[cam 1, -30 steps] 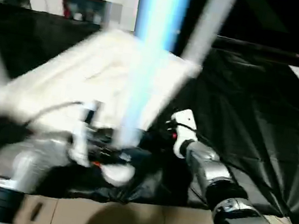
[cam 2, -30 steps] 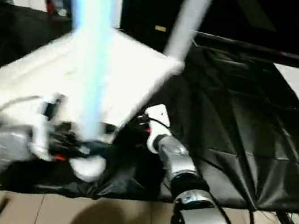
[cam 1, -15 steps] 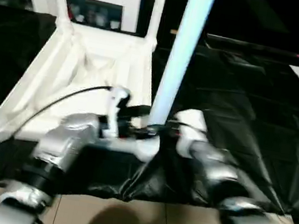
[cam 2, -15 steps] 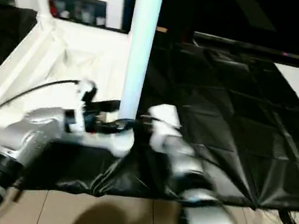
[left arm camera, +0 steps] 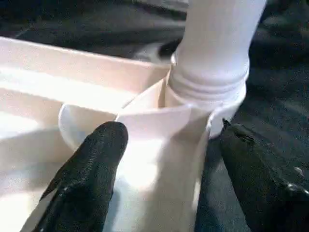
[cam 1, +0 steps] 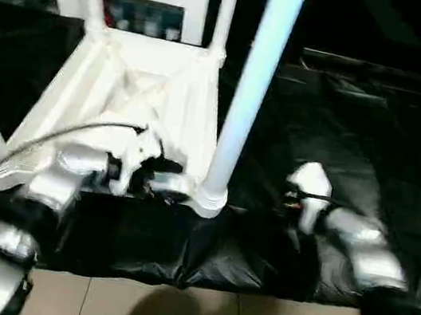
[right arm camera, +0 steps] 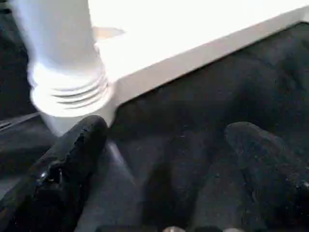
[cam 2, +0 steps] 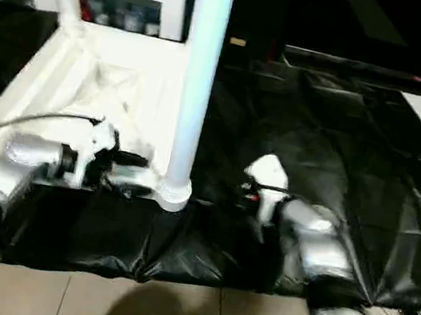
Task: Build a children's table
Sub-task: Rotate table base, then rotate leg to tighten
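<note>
The left gripper (left arm camera: 164, 159) straddles a corner socket of the upturned table (cam 1: 164, 93) without clamping it, while the right gripper (right arm camera: 164, 164) hangs open and empty.

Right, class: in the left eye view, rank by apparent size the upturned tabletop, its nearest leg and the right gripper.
1. Tabletop
2. Nearest leg, enlarged by closeness
3. Right gripper
</note>
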You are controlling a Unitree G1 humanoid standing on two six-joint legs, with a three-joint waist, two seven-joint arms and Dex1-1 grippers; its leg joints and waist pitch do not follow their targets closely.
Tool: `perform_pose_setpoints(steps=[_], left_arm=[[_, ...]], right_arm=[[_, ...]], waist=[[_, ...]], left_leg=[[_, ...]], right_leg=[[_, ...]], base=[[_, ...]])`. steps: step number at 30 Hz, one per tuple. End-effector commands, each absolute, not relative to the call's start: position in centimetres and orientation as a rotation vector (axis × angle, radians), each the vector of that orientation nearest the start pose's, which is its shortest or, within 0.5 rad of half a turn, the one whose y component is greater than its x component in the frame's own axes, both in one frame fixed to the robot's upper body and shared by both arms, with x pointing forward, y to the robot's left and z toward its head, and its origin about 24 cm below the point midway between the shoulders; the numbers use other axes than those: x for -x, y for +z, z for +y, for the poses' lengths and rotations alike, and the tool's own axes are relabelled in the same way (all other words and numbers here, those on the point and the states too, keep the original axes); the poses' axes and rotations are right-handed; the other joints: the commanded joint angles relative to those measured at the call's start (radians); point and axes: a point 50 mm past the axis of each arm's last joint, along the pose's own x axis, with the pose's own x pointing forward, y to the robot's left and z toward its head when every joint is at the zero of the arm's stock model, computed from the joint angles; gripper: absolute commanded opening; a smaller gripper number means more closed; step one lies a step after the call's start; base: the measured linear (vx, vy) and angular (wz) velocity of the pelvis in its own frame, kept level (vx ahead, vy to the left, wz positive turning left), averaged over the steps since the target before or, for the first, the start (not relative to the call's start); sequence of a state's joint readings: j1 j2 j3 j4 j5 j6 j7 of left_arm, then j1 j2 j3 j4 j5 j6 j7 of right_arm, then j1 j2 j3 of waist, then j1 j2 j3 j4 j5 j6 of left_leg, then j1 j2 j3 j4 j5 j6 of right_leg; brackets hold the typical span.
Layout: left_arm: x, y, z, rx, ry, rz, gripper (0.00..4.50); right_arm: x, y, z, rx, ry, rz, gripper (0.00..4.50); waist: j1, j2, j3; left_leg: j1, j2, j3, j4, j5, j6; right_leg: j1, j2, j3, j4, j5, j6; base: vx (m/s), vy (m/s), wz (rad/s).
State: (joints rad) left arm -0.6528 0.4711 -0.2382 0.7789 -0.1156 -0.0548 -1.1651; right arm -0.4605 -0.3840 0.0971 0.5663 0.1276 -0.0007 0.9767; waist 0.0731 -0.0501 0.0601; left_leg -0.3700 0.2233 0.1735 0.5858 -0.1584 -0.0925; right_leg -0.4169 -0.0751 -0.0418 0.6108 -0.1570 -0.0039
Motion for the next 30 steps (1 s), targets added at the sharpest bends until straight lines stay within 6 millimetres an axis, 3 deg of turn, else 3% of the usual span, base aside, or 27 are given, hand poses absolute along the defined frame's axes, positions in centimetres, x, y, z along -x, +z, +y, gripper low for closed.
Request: perform_pose_setpoints(steps=[1, 4, 5, 7, 8, 10, 15, 17, 21, 22, 26, 30], left_arm=[[-33.4, 6.8, 18.2, -0.401, -1.221, 0.385, 3.23], [-33.4, 6.9, 18.5, -0.405, -1.283, 0.427, 2.98], [-33.5, 6.9, 18.6, -0.411, -1.297, 0.444, 2.87], [-33.5, 6.9, 18.7, -0.424, -1.311, 0.461, 2.79], [-33.7, 6.9, 18.8, -0.449, -1.307, 0.465, 2.68], [-33.8, 6.9, 18.9, -0.453, -1.305, 0.467, 2.52], [-34.0, 7.0, 19.0, -0.455, -1.319, 0.494, 2.05], [-34.1, 7.0, 19.0, -0.453, -1.326, 0.501, 1.94], [-34.1, 6.9, 19.2, -0.436, -1.336, 0.514, 1.48], [-34.1, 6.9, 19.2, -0.428, -1.338, 0.515, 1.48], [-34.1, 6.8, 19.2, -0.429, -1.346, 0.537, 1.13], [-34.1, 6.8, 19.3, -0.420, -1.342, 0.536, 0.81]], right_arm=[[-30.7, 5.5, -17.4, 0.215, 1.046, 0.252, 4.50], [-29.9, 5.9, -17.4, 0.220, 1.105, 0.269, 4.50], [-29.7, 6.1, -17.4, 0.222, 1.114, 0.273, 4.50], [-29.5, 6.3, -17.3, 0.225, 1.121, 0.275, 4.50], [-29.4, 6.5, -17.3, 0.225, 1.121, 0.277, 4.50], [-29.3, 6.6, -17.3, 0.224, 1.124, 0.278, 4.50], [-28.8, 7.0, -17.1, 0.224, 1.146, 0.289, 4.50], [-28.7, 7.1, -17.1, 0.223, 1.152, 0.294, 4.50], [-28.6, 7.1, -16.7, 0.223, 1.158, 0.297, 4.50], [-28.6, 7.1, -16.7, 0.222, 1.158, 0.298, 4.50], [-28.6, 7.2, -16.5, 0.220, 1.166, 0.301, 4.50], [-28.7, 7.3, -16.2, 0.218, 1.169, 0.301, 4.50]], waist=[[0.006, 0.023, -0.069], [0.018, 0.021, -0.068], [0.018, 0.026, -0.068], [0.020, 0.021, -0.069], [0.021, 0.030, -0.067], [0.021, 0.027, -0.069], [0.023, 0.035, -0.069], [0.023, 0.031, -0.070], [0.024, 0.031, -0.070], [0.024, 0.039, -0.070], [0.023, 0.033, -0.069], [0.024, 0.035, -0.068]], left_leg=[[0.018, 0.001, 0.007, -0.071, -0.353, 0.000], [0.020, 0.000, 0.007, -0.073, -0.361, -0.002], [0.019, 0.001, 0.006, -0.074, -0.362, -0.006], [0.018, 0.001, 0.006, -0.074, -0.360, -0.007], [0.019, 0.000, 0.005, -0.074, -0.364, -0.012], [0.019, 0.000, 0.004, -0.073, -0.365, -0.015], [0.020, 0.001, 0.003, -0.073, -0.365, -0.019], [0.018, 0.000, 0.003, -0.073, -0.360, -0.018], [0.016, -0.001, 0.004, -0.072, -0.343, -0.015], [0.017, 0.000, 0.004, -0.072, -0.343, -0.017], [0.019, 0.000, 0.004, -0.072, -0.355, -0.017], [0.018, 0.000, 0.004, -0.072, -0.351, -0.017]], right_leg=[[0.048, -0.041, 0.027, -0.077, -0.322, -0.183], [0.048, -0.039, 0.026, -0.082, -0.342, -0.177], [0.047, -0.042, 0.027, -0.080, -0.341, -0.180], [0.047, -0.042, 0.026, -0.081, -0.341, -0.181], [0.045, -0.041, 0.026, -0.082, -0.344, -0.181], [0.048, -0.043, 0.026, -0.081, -0.343, -0.182], [0.047, -0.043, 0.026, -0.080, -0.314, -0.195], [0.051, -0.043, 0.025, -0.078, -0.305, -0.198], [0.053, -0.045, 0.026, -0.078, -0.302, -0.201], [0.052, -0.046, 0.026, -0.077, -0.300, -0.202], [0.051, -0.046, 0.026, -0.079, -0.316, -0.202], [0.051, -0.047, 0.026, -0.081, -0.320, -0.200]], base=[[0.000, 0.000, 0.00], [0.000, 0.000, 0.00], [0.000, 0.000, 0.00], [0.000, 0.000, 0.00], [0.000, 0.000, 0.00], [0.000, 0.000, 0.00], [0.000, 0.000, 0.00], [0.000, 0.000, 0.00], [0.000, 0.000, 0.00], [0.000, 0.000, 0.00], [0.000, 0.000, 0.00], [0.000, 0.000, 0.00]])
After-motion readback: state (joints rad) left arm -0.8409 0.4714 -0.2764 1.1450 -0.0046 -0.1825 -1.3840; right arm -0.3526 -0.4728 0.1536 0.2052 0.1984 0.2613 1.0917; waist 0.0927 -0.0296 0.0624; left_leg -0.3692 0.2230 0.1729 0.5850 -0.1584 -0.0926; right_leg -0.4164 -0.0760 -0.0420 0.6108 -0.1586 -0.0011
